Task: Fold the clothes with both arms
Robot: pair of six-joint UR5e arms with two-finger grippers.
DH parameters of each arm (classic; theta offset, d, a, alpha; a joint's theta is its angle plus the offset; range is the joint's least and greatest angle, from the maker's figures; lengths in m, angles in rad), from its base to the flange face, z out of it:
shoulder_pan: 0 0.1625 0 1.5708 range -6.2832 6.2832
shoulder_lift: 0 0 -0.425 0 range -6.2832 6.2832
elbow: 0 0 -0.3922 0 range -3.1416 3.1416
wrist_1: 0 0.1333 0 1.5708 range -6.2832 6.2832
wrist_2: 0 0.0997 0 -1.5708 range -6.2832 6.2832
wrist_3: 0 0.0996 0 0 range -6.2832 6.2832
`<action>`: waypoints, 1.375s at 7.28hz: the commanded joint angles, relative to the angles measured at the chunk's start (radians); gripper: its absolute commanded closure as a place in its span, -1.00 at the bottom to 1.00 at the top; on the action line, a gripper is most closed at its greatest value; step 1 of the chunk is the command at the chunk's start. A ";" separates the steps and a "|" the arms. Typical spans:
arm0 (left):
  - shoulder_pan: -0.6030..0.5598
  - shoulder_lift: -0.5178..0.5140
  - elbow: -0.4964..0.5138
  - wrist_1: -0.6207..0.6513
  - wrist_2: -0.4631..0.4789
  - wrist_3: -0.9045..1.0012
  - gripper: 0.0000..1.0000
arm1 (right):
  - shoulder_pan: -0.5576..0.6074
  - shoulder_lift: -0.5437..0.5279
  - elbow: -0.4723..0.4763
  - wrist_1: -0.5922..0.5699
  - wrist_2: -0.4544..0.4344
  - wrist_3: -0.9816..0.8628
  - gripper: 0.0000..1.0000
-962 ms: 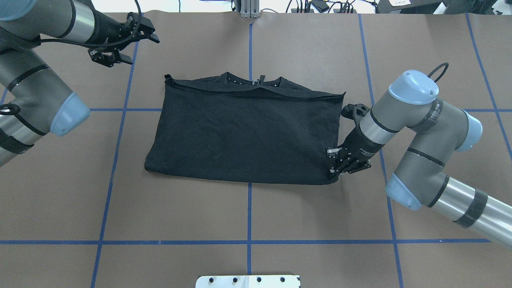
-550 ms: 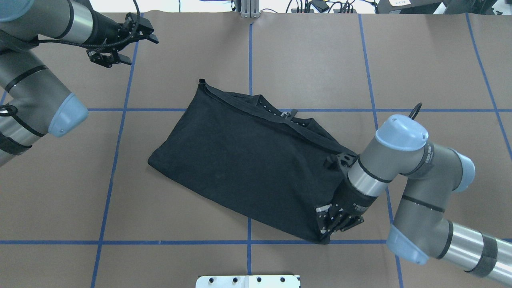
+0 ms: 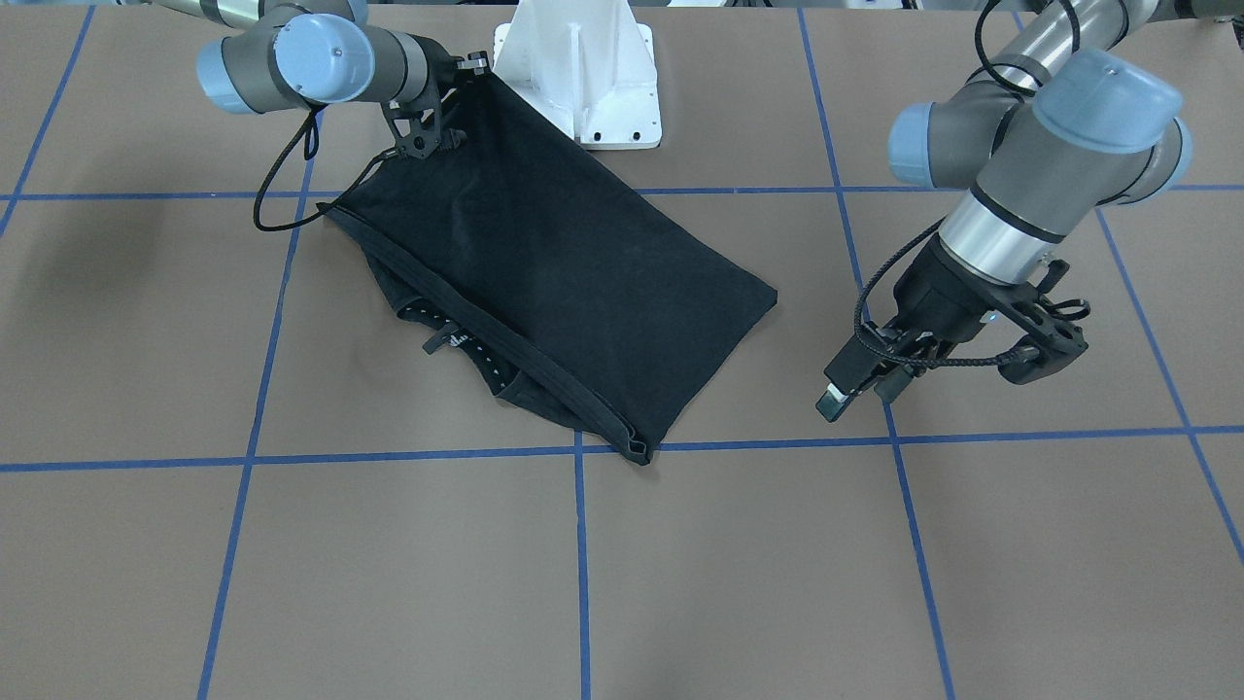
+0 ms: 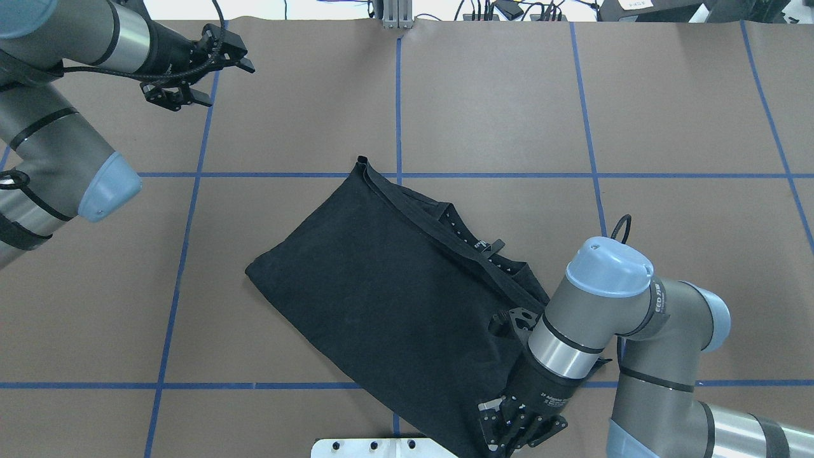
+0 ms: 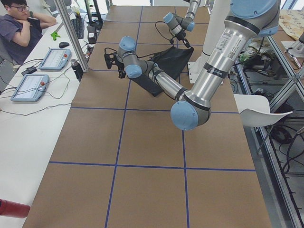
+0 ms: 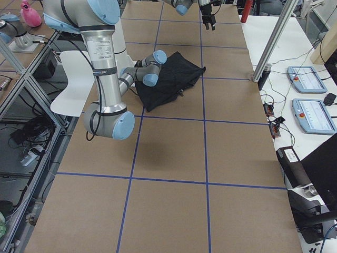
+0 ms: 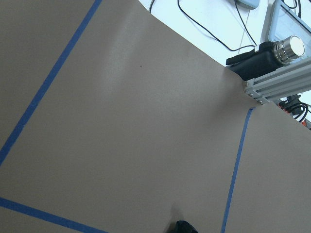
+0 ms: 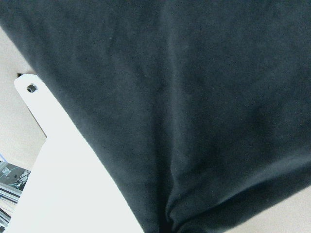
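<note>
T-shirt (image 4: pixel 381 299), folded, lies diagonally mid-frame on the counter (image 4: pixel 668 95). The right pincer (image 4: pixel 509 439) is clamped on its lower-right corner. The left pincer (image 4: pixel 219 79) hangs apart, upper left. Any drag should run low and slow, so the 2 layers don't shear.

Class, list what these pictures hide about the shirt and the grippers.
Any print on the shirt: folded out of sight in every view.
Fingertips of the right gripper: overhead, buried in cloth near the bottom edge; wrist view shows mostly cloth.
Fingers of the left gripper: cut off at its wrist view's bottom edge; tiny in side views.
</note>
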 commanded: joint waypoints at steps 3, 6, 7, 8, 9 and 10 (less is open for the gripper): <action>0.088 0.000 -0.003 -0.002 0.001 0.000 -1.00 | 0.290 0.000 -0.021 0.000 0.003 -0.009 -1.00; 0.202 0.089 -0.053 -0.019 0.003 -0.016 -1.00 | 0.380 0.048 -0.030 0.005 -0.145 -0.010 -1.00; 0.220 0.133 -0.069 -0.018 0.003 -0.019 -1.00 | 0.382 0.052 -0.031 0.005 -0.159 -0.005 -1.00; 0.229 0.167 -0.071 -0.015 0.003 -0.019 -1.00 | 0.383 0.054 -0.031 0.006 -0.159 0.001 -1.00; 0.244 0.187 -0.071 -0.012 0.003 -0.019 -1.00 | 0.382 0.054 -0.031 0.006 -0.159 -0.002 -1.00; 0.269 0.198 -0.066 -0.009 0.003 -0.022 -1.00 | 0.386 0.054 -0.031 0.006 -0.159 -0.006 -1.00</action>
